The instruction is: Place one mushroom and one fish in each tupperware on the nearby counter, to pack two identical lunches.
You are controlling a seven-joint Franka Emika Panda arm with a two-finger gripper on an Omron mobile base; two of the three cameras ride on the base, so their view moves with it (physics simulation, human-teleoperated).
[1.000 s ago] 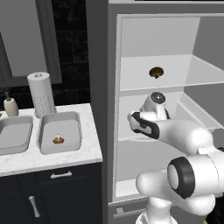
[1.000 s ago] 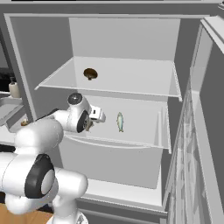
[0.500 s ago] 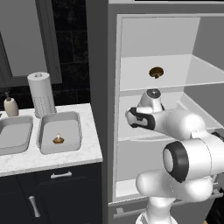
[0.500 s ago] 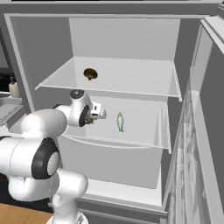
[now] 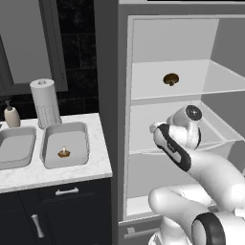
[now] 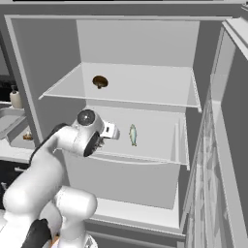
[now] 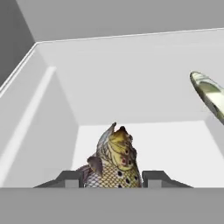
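1. Gripper [image 7: 112,181] clenched on a scaly yellow-brown fish [image 7: 114,162], held between both fingers inside the fridge at middle-shelf height.
2. Second fish [image 6: 133,134] lies on the middle shelf [image 6: 160,145], just right of the gripper.
3. Mushroom [image 5: 170,79] on the upper shelf [image 5: 191,86].
4. Another mushroom [image 5: 63,152] in the right tupperware [image 5: 64,143]; left tupperware [image 5: 16,146] beside it on the tabletop [image 5: 57,173].

Arm bent into the fridge, pincer [image 7: 111,179] clamped (fish [image 7: 113,162] between fingers)

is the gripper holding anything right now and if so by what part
Yes: the gripper holds a fish between its fingers; the gripped part is cut off at the hand view's bottom.
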